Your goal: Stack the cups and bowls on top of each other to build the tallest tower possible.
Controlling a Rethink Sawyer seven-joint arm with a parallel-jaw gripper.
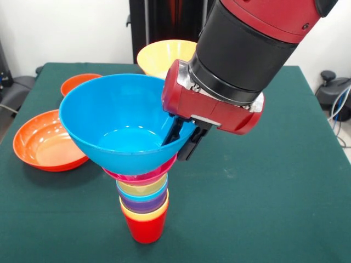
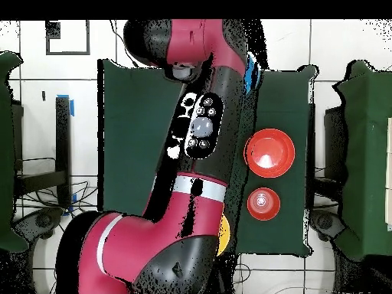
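In the front view the tower stands near the table's front edge. A red cup (image 1: 145, 227) is its base, with pale yellow, purple (image 1: 143, 205), blue and yellow cups nested above, then the small magenta-pink bowl (image 1: 143, 176). The large blue bowl (image 1: 118, 123) sits on top, tilted. My gripper (image 1: 181, 139) is shut on this bowl's right rim, one finger inside and one outside. In the overhead view my arm (image 2: 191, 145) hides the tower and the gripper.
The wide shallow orange bowl (image 1: 46, 141) (image 2: 269, 151) lies at the left. The small orange bowl (image 1: 78, 83) (image 2: 262, 203) is behind it. The large yellow-orange bowl (image 1: 163, 55) stands at the back. The green table (image 1: 263, 192) extends to the right.
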